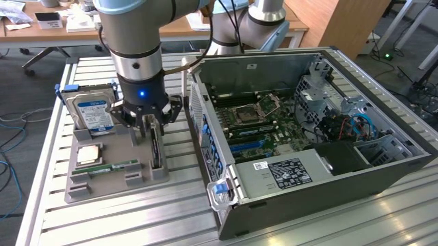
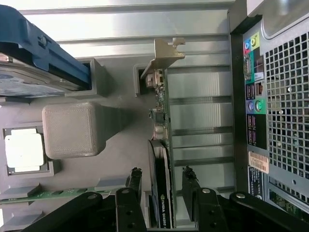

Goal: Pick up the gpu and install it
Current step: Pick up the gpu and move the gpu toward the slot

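The gpu [image 1: 156, 149] stands on its long edge in a slot of the grey holder tray [image 1: 102, 187], on the exterior view's left of the open computer case [image 1: 308, 128]. In the wrist view the gpu [image 2: 161, 121] is a thin dark card with a silver end bracket [image 2: 166, 54] at its far end. My gripper [image 1: 152, 132] hangs straight down over the card. Its black fingers [image 2: 135, 181] straddle the near end of the card, one on each side. A narrow gap shows between each finger and the card, so the gripper [image 2: 161, 182] is open around it.
The tray also holds a hard drive [image 1: 92, 113] with a blue-white label standing upright, a CPU [image 1: 89, 154] and a green RAM stick [image 1: 110, 168]. The case's rear panel [image 2: 275, 96] stands close beside the card. Inside the case, the motherboard [image 1: 253, 123] lies exposed.
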Available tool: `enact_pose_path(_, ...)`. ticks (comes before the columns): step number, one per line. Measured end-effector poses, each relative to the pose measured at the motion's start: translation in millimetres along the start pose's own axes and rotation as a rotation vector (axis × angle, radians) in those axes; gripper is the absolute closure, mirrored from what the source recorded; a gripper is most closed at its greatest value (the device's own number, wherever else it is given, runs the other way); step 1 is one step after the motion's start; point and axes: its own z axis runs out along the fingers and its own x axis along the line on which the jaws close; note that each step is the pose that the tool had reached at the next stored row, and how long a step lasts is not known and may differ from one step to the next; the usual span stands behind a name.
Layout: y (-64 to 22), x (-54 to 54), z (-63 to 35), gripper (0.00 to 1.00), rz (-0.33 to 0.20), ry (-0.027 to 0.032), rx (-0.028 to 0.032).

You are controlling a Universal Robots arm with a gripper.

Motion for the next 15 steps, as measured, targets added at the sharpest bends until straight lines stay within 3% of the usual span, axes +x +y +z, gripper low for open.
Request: enact_pose_path(15, -0.8, 0.4, 17.7, 0.53, 0.000, 0.0001, 0.0002)
